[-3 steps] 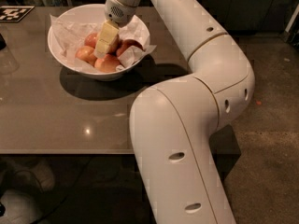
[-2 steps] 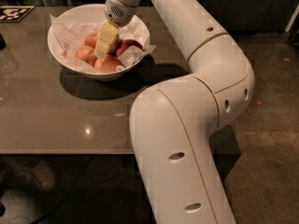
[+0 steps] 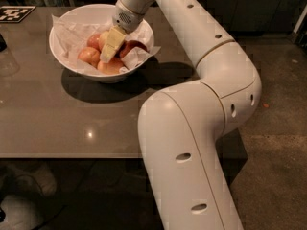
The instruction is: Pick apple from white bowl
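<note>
The white bowl (image 3: 62, 56), lined with crumpled white paper, stands on the grey table at the back left. It holds several apples. My gripper (image 3: 108, 51) reaches down into the middle of the bowl from the upper right, among the apples. The pale yellow-orange apple with a pink blush (image 3: 98, 39) shows only partly, just left of the gripper, which covers most of it. A smaller orange-red apple (image 3: 88, 55) lies at the left, another (image 3: 111, 67) at the front, and a darker red apple (image 3: 133, 47) at the right.
My arm's large white links (image 3: 192, 143) fill the right and front of the view, over the table's right edge. The grey table (image 3: 57, 123) stretches in front of the bowl. A black-and-white tag (image 3: 14, 12) lies at the back left corner.
</note>
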You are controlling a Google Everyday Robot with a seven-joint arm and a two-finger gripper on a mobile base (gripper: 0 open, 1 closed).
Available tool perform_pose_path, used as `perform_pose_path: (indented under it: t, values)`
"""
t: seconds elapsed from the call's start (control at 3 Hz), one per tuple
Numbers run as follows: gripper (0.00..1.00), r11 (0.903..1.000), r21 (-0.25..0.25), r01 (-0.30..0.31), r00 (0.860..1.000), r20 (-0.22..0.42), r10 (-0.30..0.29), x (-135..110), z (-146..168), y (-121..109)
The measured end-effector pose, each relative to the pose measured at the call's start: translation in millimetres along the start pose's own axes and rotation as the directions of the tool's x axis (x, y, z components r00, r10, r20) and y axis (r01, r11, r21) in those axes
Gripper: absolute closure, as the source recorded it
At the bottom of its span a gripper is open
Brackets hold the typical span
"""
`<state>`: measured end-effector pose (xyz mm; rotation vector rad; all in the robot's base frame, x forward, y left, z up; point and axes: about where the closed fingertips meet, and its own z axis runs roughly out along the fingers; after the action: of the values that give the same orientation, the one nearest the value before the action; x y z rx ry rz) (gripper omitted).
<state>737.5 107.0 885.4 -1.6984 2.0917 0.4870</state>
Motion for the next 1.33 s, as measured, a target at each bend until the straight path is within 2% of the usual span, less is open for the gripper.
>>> perform_pose_path:
  t: [0.33, 1.33]
  values:
    - [0.10, 1.0000, -0.004, -0.002, 1.000, 0.004, 0.002, 0.9, 2.5, -1.3]
    - [0.79, 1.0000, -0.004, -0.002, 1.000, 0.004, 0.002, 0.7, 2.2, -1.3]
